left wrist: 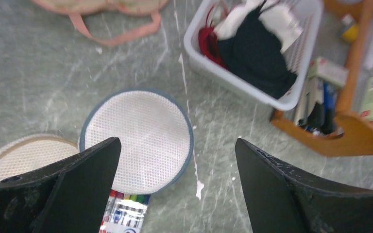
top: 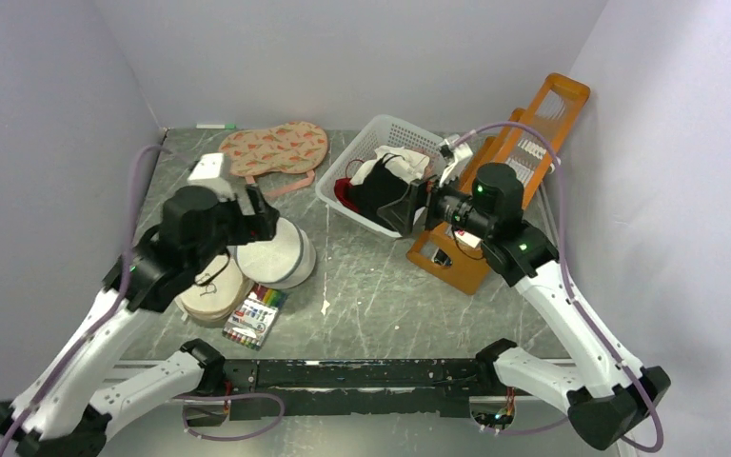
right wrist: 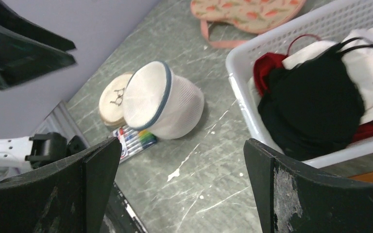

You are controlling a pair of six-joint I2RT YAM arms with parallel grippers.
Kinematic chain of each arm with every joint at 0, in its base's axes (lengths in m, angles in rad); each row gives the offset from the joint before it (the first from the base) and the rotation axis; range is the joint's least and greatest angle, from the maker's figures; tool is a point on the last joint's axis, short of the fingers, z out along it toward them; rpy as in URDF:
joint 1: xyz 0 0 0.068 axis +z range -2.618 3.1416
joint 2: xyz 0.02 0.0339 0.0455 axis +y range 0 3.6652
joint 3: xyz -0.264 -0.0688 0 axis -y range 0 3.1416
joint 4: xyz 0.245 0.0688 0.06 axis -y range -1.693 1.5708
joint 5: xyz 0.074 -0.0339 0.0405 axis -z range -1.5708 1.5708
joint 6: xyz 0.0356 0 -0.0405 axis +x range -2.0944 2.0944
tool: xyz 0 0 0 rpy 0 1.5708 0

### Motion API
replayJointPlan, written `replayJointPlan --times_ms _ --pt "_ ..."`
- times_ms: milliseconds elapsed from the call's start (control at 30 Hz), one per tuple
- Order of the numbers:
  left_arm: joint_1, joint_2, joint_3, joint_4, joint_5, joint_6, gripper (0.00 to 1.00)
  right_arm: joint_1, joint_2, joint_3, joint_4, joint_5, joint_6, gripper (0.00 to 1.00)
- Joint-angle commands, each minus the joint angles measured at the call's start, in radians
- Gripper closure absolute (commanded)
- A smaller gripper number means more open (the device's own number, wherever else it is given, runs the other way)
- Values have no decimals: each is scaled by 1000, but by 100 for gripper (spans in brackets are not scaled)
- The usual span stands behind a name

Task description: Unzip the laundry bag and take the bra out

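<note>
The laundry bag [top: 281, 255] is a round white mesh bag with a dark zipper rim, lying zipped shut on the grey table left of centre. It also shows in the left wrist view [left wrist: 138, 138] and in the right wrist view [right wrist: 162, 99]. No pink bra is in view. My left gripper [top: 257, 205] hovers above the bag with its jaws wide open and empty; in its own view [left wrist: 175, 145] the bag lies below the left finger. My right gripper [top: 409, 205] is open and empty, held above the table beside the basket, well right of the bag [right wrist: 182, 148].
A white basket [top: 385, 124] with black, white and red garments stands at the back centre. An orange wooden rack [top: 519, 157] is to its right. A watermelon-print pouch [top: 276, 149] lies at the back. An embroidery hoop [top: 211, 293] and a marker pack [top: 255, 316] touch the bag.
</note>
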State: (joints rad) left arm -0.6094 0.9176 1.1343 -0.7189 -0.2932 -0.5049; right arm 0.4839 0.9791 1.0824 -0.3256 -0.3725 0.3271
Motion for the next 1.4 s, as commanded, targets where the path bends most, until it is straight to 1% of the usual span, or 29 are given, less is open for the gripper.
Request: replayJointPlan --times_ms 0,100,167,300,400,467,533,600,700,767,867,967,1067,1133,1200,1267,1367 --pt "3 -139 -28 80 -85 42 0 69 27 26 30 -50 53 0" --pt "4 -152 -14 75 -99 63 0 187 65 29 58 28 78 0" --pt "3 -154 -5 68 -107 73 0 291 109 49 53 102 78 0" --pt "2 -175 -3 62 -109 85 0 491 236 107 31 266 68 0" --pt "3 -207 -15 61 -106 87 1 588 340 139 39 325 85 0" --pt "2 -228 -22 55 -107 90 0 627 411 146 60 397 143 0" --pt "2 -252 -30 52 -111 92 1 643 454 119 79 531 312 0" --pt "2 -268 -36 52 -108 98 1 644 482 70 141 525 404 0" --pt "2 -273 -36 39 -101 100 1 646 518 23 200 540 461 1" --pt "2 -278 -42 28 -99 96 1 644 545 13 227 545 492 3" --pt "2 -301 -87 41 -93 101 1 646 583 -5 323 497 538 6" --pt "2 -307 -121 64 -26 123 1 649 619 -41 434 471 636 9" --pt "3 -288 -135 67 37 132 1 664 647 -75 529 534 723 11" --pt "2 -272 -129 52 64 134 1 671 682 -72 527 597 789 18" --pt "2 -265 -121 36 78 136 1 672 722 -45 496 617 870 24" --pt "2 -279 -137 43 79 130 1 672 757 -19 482 612 900 25" --pt "3 -312 -175 75 92 111 1 671 772 -10 463 674 933 31"
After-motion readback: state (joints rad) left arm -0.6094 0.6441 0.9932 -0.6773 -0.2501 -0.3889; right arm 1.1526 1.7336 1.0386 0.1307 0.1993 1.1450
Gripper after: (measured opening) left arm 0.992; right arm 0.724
